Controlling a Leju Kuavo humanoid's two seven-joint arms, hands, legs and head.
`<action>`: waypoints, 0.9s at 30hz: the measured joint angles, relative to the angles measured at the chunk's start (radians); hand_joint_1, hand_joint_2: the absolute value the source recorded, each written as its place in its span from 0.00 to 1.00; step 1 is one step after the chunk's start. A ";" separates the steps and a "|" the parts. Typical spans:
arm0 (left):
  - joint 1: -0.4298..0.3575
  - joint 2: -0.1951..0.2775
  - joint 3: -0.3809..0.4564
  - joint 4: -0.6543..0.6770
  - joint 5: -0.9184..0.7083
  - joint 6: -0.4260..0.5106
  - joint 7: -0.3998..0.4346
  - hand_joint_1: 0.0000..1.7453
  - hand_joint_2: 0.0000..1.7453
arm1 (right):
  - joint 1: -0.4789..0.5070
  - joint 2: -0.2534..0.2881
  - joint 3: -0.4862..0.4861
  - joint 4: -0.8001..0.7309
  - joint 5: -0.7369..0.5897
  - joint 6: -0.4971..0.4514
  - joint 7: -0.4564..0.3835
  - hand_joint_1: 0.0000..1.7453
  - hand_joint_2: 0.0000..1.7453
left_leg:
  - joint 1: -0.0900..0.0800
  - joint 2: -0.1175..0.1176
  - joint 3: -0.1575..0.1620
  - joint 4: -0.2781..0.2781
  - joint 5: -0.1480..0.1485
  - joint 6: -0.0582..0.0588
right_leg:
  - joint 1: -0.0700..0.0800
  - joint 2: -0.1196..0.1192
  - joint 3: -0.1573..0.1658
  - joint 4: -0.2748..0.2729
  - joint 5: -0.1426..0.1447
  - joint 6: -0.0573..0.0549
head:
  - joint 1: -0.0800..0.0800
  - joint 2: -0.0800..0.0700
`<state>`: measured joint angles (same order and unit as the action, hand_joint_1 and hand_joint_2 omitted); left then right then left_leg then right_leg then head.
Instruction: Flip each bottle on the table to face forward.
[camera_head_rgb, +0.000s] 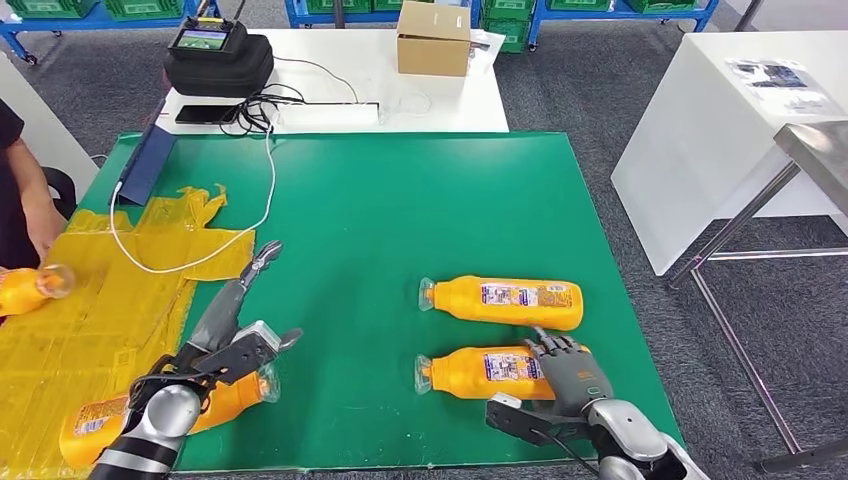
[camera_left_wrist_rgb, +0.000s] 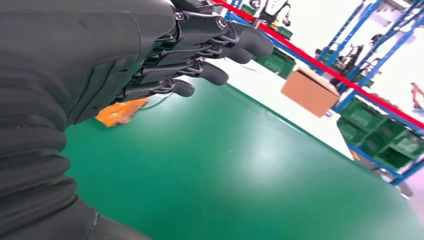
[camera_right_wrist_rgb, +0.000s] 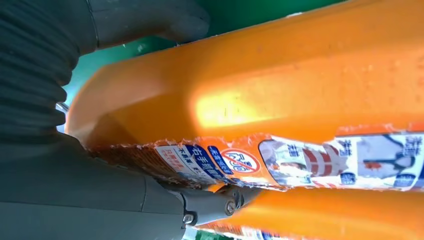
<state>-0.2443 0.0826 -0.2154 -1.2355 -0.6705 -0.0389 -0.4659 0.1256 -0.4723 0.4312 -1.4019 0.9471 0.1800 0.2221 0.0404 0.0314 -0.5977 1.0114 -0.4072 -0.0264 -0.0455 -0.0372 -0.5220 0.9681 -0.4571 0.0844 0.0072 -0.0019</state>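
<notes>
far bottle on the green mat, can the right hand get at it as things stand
Probably not right away: the right hand is wrapped on the near bottle. The far bottle lies just beyond it on the green mat, with nothing between, so once freed it looks reachable.

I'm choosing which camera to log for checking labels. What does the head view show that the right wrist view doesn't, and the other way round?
Head view alone: the far bottle in full, a third bottle under the left hand, the yellow bag, and a person's hand with another bottle. Right wrist view alone: the label's small print close up. Both: the near bottle lying on the green mat with the right hand on it.
</notes>
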 joint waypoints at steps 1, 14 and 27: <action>-0.009 0.000 -0.008 0.008 0.005 0.000 0.000 0.00 1.00 | -0.007 -0.014 0.020 0.000 -0.020 0.000 0.014 1.00 1.00 | 0.000 0.000 0.002 0.000 0.000 0.000 | 0.000 0.000 0.002 -0.001 0.000 0.000 | 0.000 0.000; -0.069 -0.001 -0.064 0.049 0.055 -0.004 0.003 0.00 1.00 | -0.088 -0.157 0.267 -0.016 -0.285 -0.117 0.164 1.00 1.00 | 0.010 0.004 0.034 0.000 -0.015 0.000 | 0.009 0.002 0.040 -0.016 -0.006 -0.005 | 0.000 0.000; 0.182 -0.006 0.036 -0.159 0.645 -0.396 0.149 0.00 1.00 | 0.090 0.153 -0.052 -0.175 -0.687 -0.169 -0.255 1.00 1.00 | 0.011 0.006 0.013 -0.001 -0.013 -0.003 | 0.012 0.006 0.028 -0.009 -0.005 -0.004 | -0.001 0.000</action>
<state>-0.0621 0.0761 -0.1789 -1.3944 -0.0260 -0.4347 -0.3172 0.2160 -0.3192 0.3788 -1.5771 0.2605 0.0115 -0.0326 0.0511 0.0378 -0.5843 1.0107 -0.4203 -0.0294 -0.0339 -0.0309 -0.4939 0.9589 -0.4617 0.0808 0.0062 -0.0019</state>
